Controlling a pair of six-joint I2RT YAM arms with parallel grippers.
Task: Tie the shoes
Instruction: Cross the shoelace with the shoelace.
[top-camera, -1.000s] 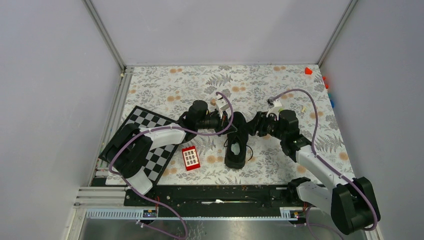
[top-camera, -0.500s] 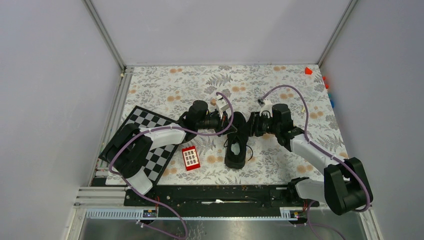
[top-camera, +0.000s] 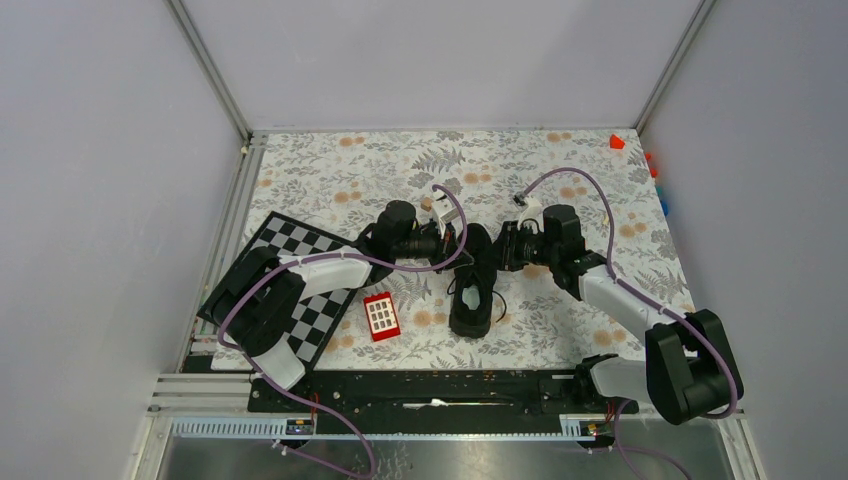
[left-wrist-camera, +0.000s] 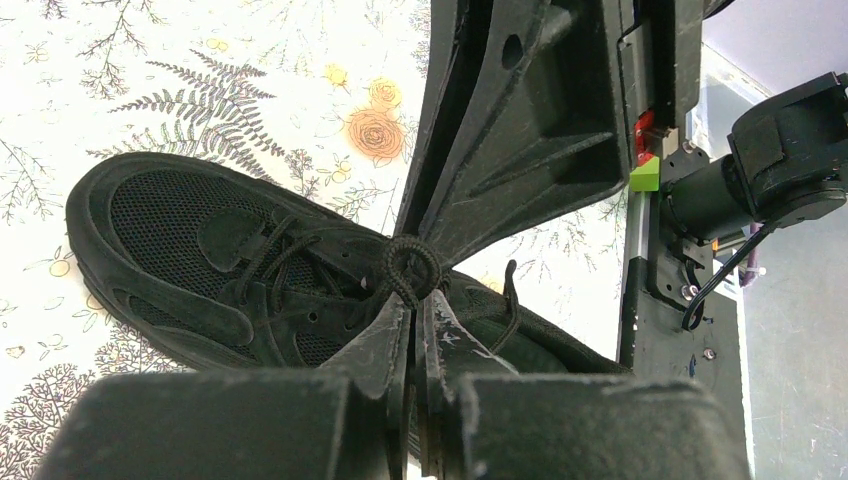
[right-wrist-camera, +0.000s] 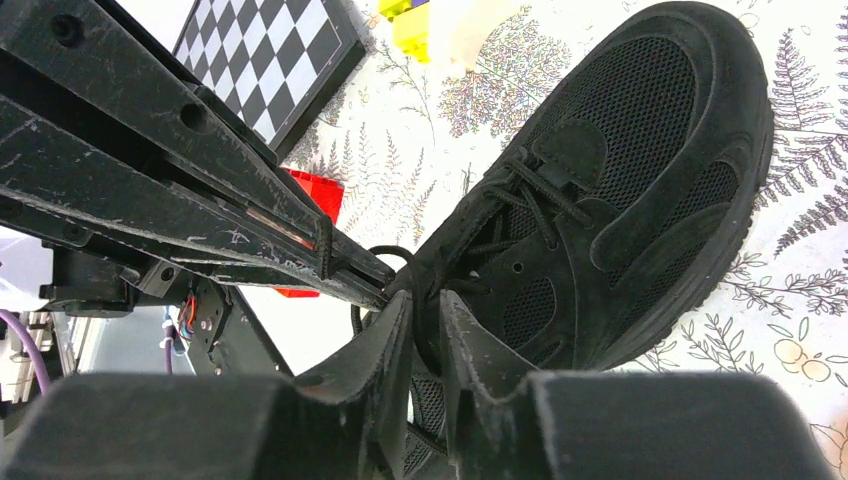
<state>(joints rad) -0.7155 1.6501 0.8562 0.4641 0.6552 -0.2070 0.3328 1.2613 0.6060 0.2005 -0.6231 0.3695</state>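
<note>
Far left: checkered board (top-camera: 300, 262) and red block (top-camera: 381, 316), no part in this. Then left gripper (left-wrist-camera: 412, 318), clamped shut on a coil of lace (left-wrist-camera: 411, 270) over the tongue. Centre: black shoe (top-camera: 472, 295), flat on the flowered table (top-camera: 340, 180), toe away from the arm bases. Right gripper (right-wrist-camera: 428, 310) tip to tip with the left, fingers a slit apart; cannot tell whether lace is caught. Probably loop-forming, bow not yet made. Next: pinch the other strand, then cross and pull without dragging the shoe.

Plain pale grey walls (top-camera: 430, 60) box in a counter (top-camera: 330, 170) covered with fern-and-flower cloth, evenly lit.
</note>
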